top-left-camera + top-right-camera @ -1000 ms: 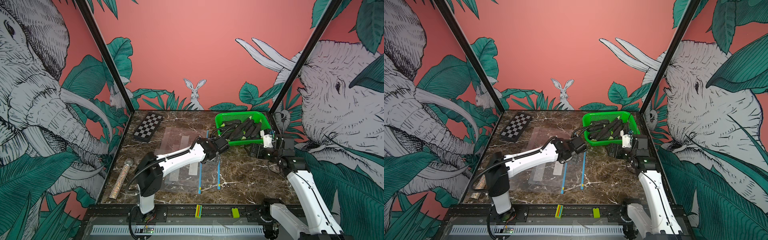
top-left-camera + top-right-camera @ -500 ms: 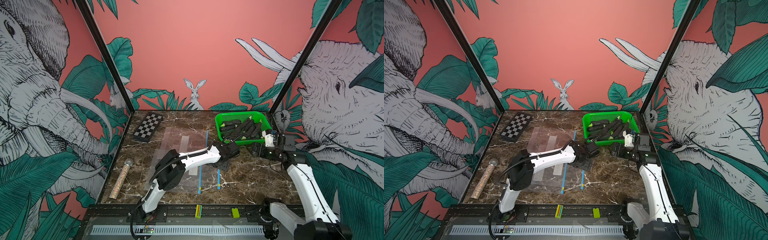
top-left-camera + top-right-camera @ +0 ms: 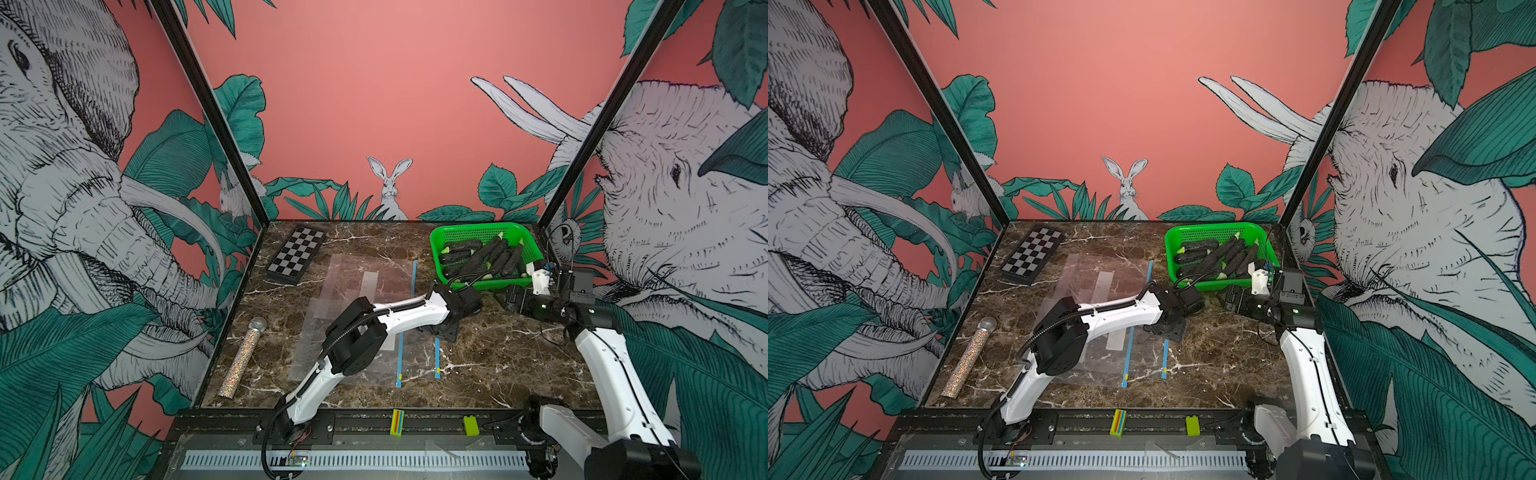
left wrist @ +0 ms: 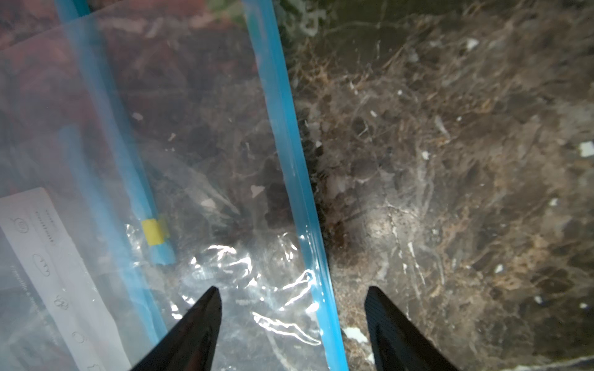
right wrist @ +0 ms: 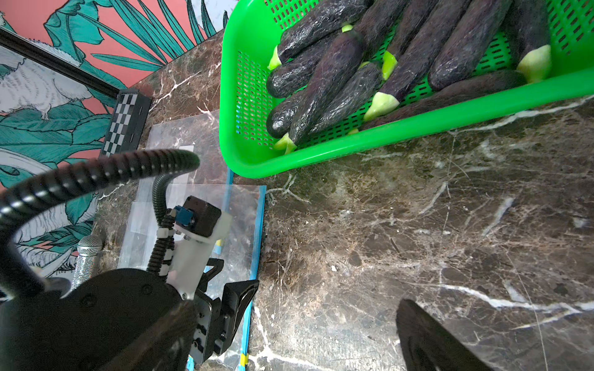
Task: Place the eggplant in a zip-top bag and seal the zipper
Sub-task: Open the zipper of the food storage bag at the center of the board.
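Observation:
Several dark purple eggplants [image 3: 482, 259] [image 5: 353, 70] lie in a green basket [image 3: 440, 241] at the back right. Clear zip-top bags [image 3: 353, 291] lie flat on the marble, and the blue zipper [image 4: 289, 160] of one lies on the side toward the basket. My left gripper [image 4: 293, 292] [image 3: 440, 332] is low over that zipper edge. It is open, with one fingertip over the plastic and the other over bare marble. My right gripper [image 5: 292, 314] [image 3: 505, 299] hovers open and empty just in front of the basket.
A checkerboard box [image 3: 296, 259] sits at the back left. A glittery microphone [image 3: 243, 357] lies along the left edge. A second blue zipper strip [image 3: 400, 361] runs beside the first. On the front rail stand a striped block [image 3: 397, 422] and a green block [image 3: 471, 426].
My left gripper has moved to the right, a little toward the near side and down to the bag's zipper edge. Its jaws have narrowed somewhat. The right gripper has barely moved.

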Available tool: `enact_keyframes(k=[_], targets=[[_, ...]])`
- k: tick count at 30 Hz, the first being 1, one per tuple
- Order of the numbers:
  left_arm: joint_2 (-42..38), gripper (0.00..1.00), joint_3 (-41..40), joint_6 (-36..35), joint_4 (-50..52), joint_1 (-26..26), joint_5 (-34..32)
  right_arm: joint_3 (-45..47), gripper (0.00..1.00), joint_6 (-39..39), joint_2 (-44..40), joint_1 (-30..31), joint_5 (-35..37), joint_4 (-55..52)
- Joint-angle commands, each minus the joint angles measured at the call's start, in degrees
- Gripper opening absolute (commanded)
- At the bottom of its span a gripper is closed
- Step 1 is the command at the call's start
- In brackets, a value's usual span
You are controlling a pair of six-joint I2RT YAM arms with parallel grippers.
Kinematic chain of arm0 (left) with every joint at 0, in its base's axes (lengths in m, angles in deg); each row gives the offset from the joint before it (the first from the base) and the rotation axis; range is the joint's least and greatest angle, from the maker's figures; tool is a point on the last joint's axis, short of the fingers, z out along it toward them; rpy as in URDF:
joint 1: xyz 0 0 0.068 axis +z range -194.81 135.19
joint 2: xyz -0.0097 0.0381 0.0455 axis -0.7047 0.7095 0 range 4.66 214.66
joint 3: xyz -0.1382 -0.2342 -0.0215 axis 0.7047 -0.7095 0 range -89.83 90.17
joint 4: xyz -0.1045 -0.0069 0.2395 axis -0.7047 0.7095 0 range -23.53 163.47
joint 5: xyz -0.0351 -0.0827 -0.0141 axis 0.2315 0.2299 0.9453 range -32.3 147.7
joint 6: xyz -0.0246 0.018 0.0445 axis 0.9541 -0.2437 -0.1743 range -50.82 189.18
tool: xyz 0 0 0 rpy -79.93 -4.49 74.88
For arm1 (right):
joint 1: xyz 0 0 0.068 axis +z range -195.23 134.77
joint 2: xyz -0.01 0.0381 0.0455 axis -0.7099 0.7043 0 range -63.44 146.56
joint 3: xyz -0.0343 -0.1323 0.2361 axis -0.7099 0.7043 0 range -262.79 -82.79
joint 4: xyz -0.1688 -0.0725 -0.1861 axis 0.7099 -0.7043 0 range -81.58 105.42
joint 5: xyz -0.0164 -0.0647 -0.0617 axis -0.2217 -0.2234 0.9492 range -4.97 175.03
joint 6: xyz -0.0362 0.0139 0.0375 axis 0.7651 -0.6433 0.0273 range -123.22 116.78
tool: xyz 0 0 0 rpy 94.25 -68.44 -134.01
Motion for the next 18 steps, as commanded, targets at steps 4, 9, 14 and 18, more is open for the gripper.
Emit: enact_keyframes(k=[4,9,14,18], targets=[[-0.5,0.68,-1.8,1.2,-0.2,0.3,-0.7,0.8,0.95,0.3,-0.4,-0.4,-1.6,1.8],[-0.4,0.65,-3.0,1.1,-1.6,0.5,-0.3,1.0,0.95,0.3,-0.4,-0.5,-1.7,1.7],[-0.4,0.60,-4.6,1.1,-3.4,0.8,0.3,0.9,0.95,0.2,-0.5,-0.6,-1.8,1.6],[-0.4,0.58,-5.4,0.9,-4.1,0.9,0.4,1.0,0.95,0.3,-0.8,-0.6,-1.5,1.7]])
